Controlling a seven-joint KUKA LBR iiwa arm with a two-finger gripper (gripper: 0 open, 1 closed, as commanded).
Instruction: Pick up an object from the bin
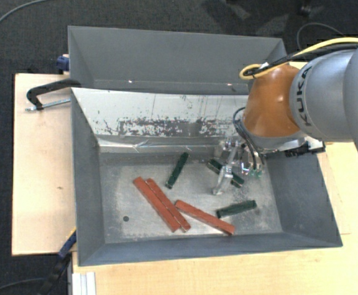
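My gripper hangs low over the right middle of the bin floor, its metal tip close to the floor. A short dark green stick lies right at the gripper, partly hidden behind it; whether it is held is unclear. Another dark green stick lies flat just in front of the gripper, towards the near wall. A third green stick lies slanted to the gripper's left, near the back wall.
Two long red-brown sticks lie side by side on the floor's left middle. A third red-brown stick lies by the near wall. The arm's orange cover and cables hang above the bin's right side.
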